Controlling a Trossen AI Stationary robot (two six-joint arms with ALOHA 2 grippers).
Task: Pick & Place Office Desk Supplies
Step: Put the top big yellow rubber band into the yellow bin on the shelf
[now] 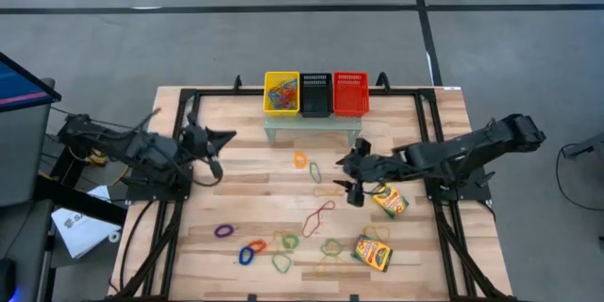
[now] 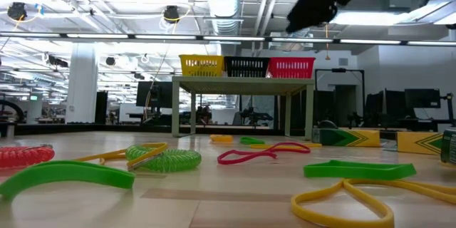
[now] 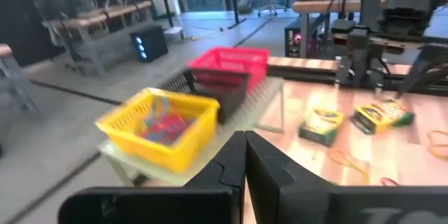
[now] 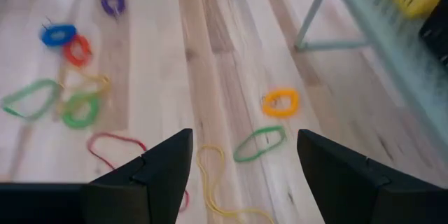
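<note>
Thin green rubber loop [image 2: 64,176] lies flat on pale wood-plank table [image 2: 235,199]

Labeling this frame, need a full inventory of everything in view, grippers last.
mesh baskets: three, yellow, black, red, in a row on the small stand.
small stand: one, pale green, far middle of the wooden table.
crayon boxes: two visible, yellow and green, one under the right gripper, one near the front edge.
rubber bands: many loops, mixed colours, scattered over the middle and front, e.g. orange, purple, blue, long red; more lie in the yellow basket.
left gripper: shut, empty, raised left of the stand.
right gripper: open, over the bands mid-table.
</note>
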